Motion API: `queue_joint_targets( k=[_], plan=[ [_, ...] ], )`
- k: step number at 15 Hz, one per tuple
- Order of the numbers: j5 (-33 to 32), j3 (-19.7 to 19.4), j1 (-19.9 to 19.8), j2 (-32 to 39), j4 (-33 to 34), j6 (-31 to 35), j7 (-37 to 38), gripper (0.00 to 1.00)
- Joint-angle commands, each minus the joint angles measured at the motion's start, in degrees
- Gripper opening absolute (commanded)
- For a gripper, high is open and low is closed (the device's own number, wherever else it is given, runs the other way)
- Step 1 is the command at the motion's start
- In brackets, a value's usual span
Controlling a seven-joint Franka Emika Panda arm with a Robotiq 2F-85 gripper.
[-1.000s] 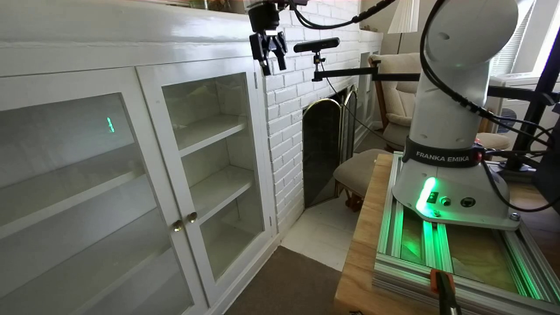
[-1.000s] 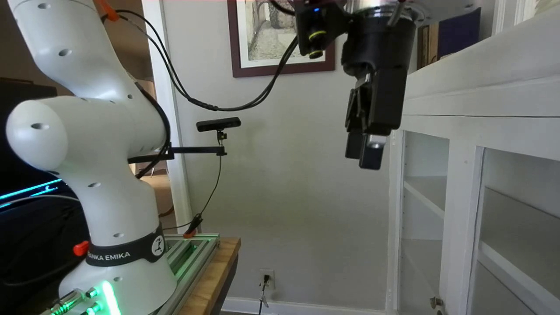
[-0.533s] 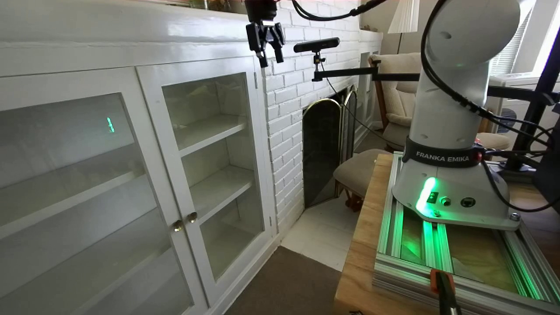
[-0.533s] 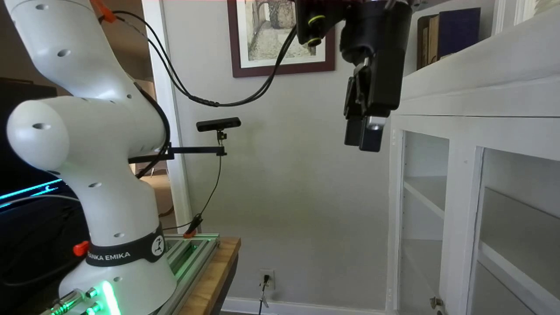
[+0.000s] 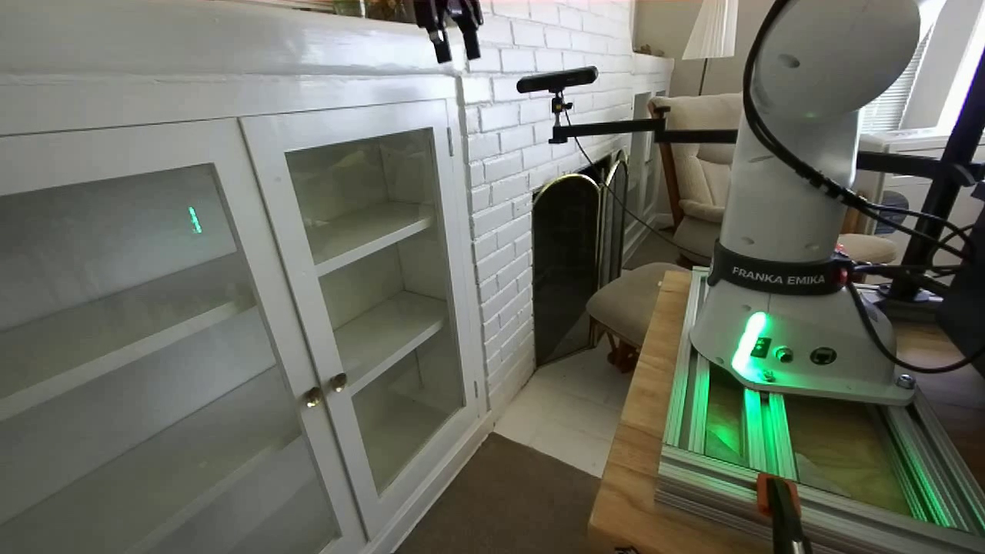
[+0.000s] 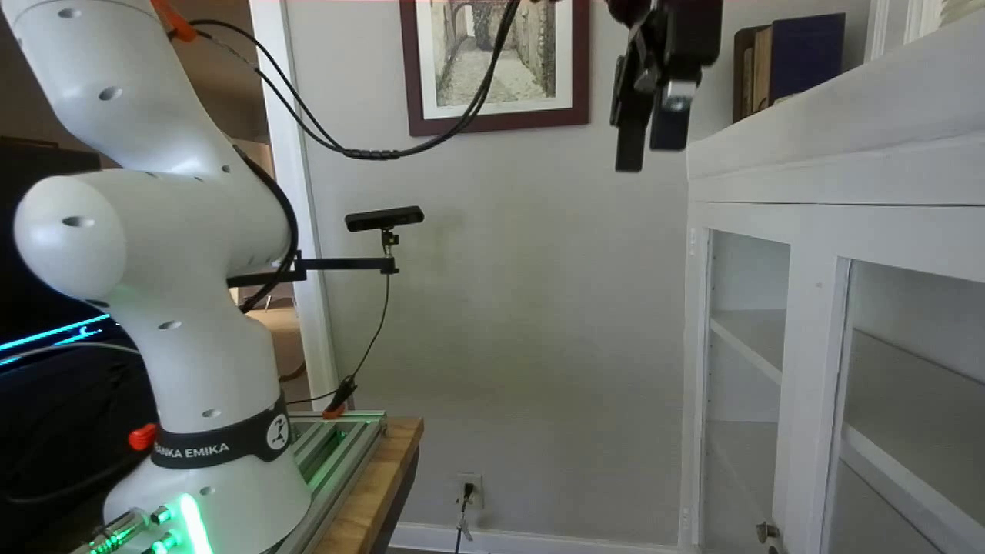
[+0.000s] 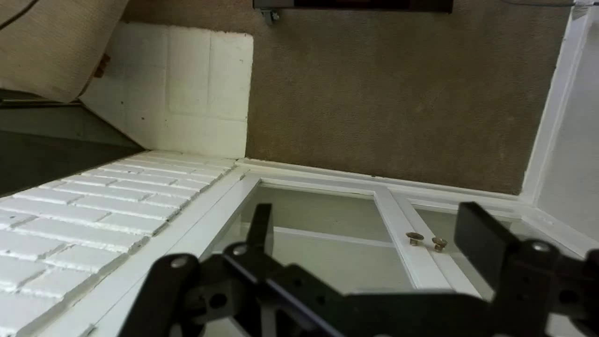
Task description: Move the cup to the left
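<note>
No cup shows in any view now; it is out of view. My gripper [image 5: 458, 55] is black, points down and hangs in the air in front of the white ledge's edge in an exterior view. It also shows at the top of an exterior view [image 6: 649, 154], left of the ledge. In the wrist view the gripper [image 7: 365, 217] stands wide open, its fingers [image 7: 484, 243] far apart with nothing between them. Behind the gap lie the cabinet's glass doors and brass knobs [image 7: 414, 238].
A white ledge [image 6: 831, 127] runs above the glass-door cabinet [image 5: 265, 308], with books [image 6: 804, 61] on it. A camera [image 5: 557, 79] on a black bar stands near the brick wall [image 5: 504, 215]. The arm's base sits on a wooden table [image 5: 639, 431].
My gripper has risen in both exterior views, up to about the ledge's height. It has also shifted slightly left in an exterior view and turned a little. It stays open.
</note>
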Motion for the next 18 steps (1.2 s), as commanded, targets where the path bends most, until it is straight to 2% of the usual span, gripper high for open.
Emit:
queue_joint_targets(
  k=[1, 6, 12, 18],
  plan=[
    [1.29, 0.36, 0.90, 1.62, 11.83, -7.82, -0.45, 1.00],
    [1.05, 0.49, 1.21, 7.84, 27.36, -8.16, -0.15, 1.00],
    [0.35, 0.79, 1.17, 18.74, 46.00, -8.70, -0.25, 1.00],
    [2.60, 0.04, 0.21, 28.32, 62.65, -10.82, -0.32, 1.00]
  ],
)
